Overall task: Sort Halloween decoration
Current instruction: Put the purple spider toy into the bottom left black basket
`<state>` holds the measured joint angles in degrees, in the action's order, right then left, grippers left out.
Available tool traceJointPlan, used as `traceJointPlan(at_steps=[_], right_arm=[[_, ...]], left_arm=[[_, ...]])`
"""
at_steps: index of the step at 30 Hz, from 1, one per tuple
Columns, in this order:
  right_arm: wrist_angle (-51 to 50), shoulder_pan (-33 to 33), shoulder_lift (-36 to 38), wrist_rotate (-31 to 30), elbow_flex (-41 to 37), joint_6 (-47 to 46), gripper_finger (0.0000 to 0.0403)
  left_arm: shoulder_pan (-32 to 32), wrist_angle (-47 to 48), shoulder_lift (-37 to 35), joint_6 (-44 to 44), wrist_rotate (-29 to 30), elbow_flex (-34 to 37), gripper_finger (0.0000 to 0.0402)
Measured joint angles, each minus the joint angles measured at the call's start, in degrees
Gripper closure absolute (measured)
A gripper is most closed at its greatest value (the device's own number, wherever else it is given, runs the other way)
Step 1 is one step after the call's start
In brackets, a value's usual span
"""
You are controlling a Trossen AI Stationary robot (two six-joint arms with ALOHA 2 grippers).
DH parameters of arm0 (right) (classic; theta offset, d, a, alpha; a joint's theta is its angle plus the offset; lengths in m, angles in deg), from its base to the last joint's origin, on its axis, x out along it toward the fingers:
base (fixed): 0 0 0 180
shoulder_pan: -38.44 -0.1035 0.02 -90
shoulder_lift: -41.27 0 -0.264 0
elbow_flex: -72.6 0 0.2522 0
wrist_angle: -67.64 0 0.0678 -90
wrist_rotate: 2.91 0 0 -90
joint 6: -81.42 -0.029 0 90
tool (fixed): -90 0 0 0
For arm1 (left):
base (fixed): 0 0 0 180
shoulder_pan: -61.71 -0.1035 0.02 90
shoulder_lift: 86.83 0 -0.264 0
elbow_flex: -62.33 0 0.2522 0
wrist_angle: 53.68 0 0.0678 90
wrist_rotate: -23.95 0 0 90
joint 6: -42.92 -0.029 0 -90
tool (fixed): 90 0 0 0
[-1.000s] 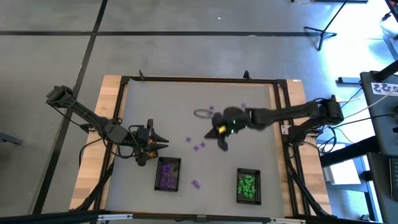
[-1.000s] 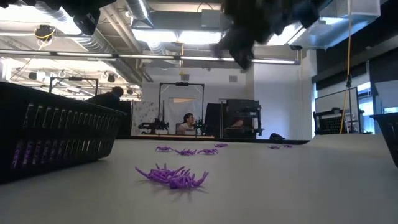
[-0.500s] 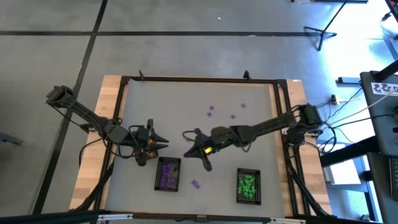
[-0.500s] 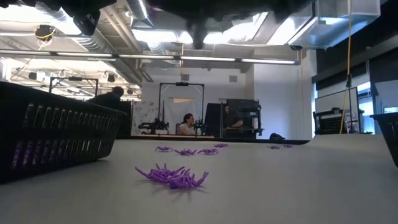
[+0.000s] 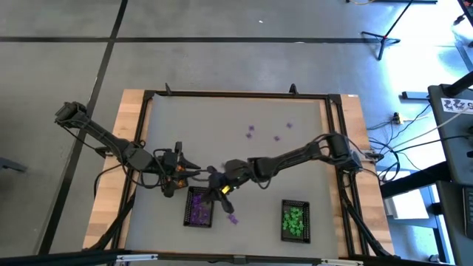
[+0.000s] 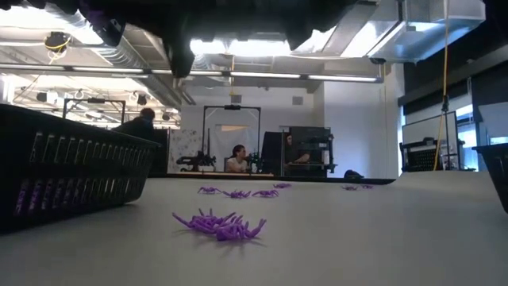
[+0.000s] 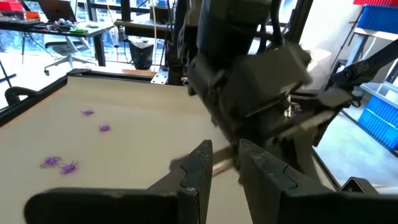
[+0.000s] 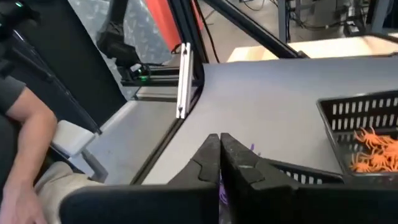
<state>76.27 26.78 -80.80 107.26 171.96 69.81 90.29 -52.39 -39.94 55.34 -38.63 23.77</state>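
My right gripper [image 5: 214,181] is shut and reaches across the table toward its left. It hangs over the far right corner of a black mesh tray of purple trinkets [image 5: 199,207]. Bits of purple show at its fingers [image 8: 219,185]. My left gripper [image 5: 194,171] waits level just to the left, its fingers [image 7: 200,165] a narrow gap apart with nothing plain between them. Loose purple trinkets lie on the table: one clump near the tray [image 6: 222,226], others farther back [image 5: 251,131]. My right gripper pinches a purple trinket between its two shut fingers. Only slivers of it show, in the seam [image 8: 219,185] and beside one fingertip [image 8: 252,147]. The fingers come nearly level from the table's right. The trinket is lifted clear of the table.
A black mesh tray of green trinkets [image 5: 295,220] stands at the near right. Another tray holding orange trinkets [image 8: 367,149] shows in the right wrist view. A person's arm [image 8: 28,134] is beside the table's frame. People sit in the room behind [image 6: 238,159].
My right gripper has swept from the table's middle toward the left and near edges, staying level in height and rolling. It has stayed shut and now hangs over the purple tray, close to my left gripper.
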Motion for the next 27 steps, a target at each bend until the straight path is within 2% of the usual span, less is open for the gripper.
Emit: traceJointPlan(at_steps=[3, 8, 12, 17, 22, 24, 27], right_arm=[[0.0, 0.0, -0.9, 0.0, 0.3, 0.0, 0.0371], [-1.6, 0.1, -0.9, 0.0, 0.3, -0.1, 0.0301], [-8.5, 1.0, 1.5, 1.7, 0.3, 0.1, 0.0265], [-23.7, 2.9, 7.3, 0.9, 0.3, 1.5, 0.0263], [-32.4, 2.6, 13.6, 0.8, 0.3, 4.9, 0.028], [-36.7, 2.5, 16.5, -1.3, 0.3, 6.4, 0.0288], [-43.4, 3.2, 20.9, -8.0, -0.9, 8.6, 0.0298]], left_arm=[[0.0, 0.0, 0.0, 0.0, 0.0, 0.0, 0.0327], [0.0, 0.0, 0.0, 0.0, 0.0, 0.0, 0.0327], [-0.1, 0.0, 0.0, 0.0, 0.0, 0.0, 0.0327], [0.0, 0.0, 0.0, 0.0, 0.0, 0.0, 0.0327], [0.0, 0.0, 0.0, 0.0, 0.0, 0.0, 0.0327], [0.0, 0.0, 0.0, 0.0, 0.0, 0.0, 0.0327], [0.0, 0.0, 0.0, 0.0, 0.0, 0.0, 0.0327]])
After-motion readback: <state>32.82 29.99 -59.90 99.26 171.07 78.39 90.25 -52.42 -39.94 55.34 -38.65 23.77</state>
